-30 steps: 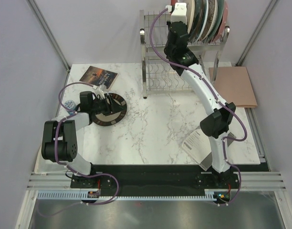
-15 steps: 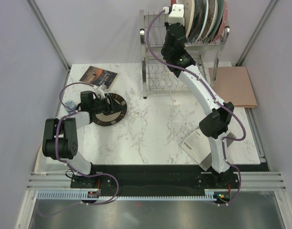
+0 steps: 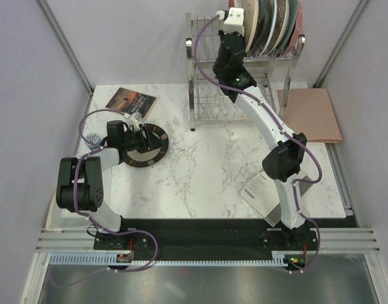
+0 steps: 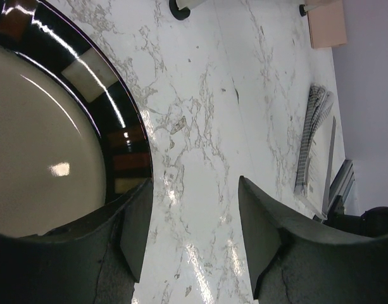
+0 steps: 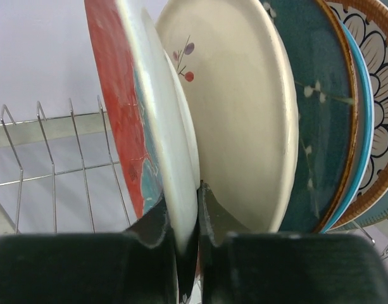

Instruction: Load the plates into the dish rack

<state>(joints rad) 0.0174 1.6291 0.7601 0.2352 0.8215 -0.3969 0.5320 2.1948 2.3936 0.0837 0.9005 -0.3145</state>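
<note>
As right claw point(image 5: 181, 218) grips red plate point(image 5: 114, 107), cream plate point(image 5: 238, 126) stands just beside.

Your right pincer point(image 5: 183, 212), black-fingered, has the red plate point(image 5: 114, 95): red face, teal patch low down, off-white back. Just right of the pincer you see a cream plate point(image 5: 238, 114) with a twig of red and purple buds, then a dark teal plate point(image 5: 311, 126) with pale sprigs and a brown edge. To its left, the dish rack point(image 5: 54, 158) wire is silver. Beside your left pincer point(image 4: 192, 202), the dark brown plate point(image 4: 48, 158) has a beige centre and a near-black rim with cream and reddish blocks; the desk point(image 4: 200, 114) is white marble, grey-veined.
</note>
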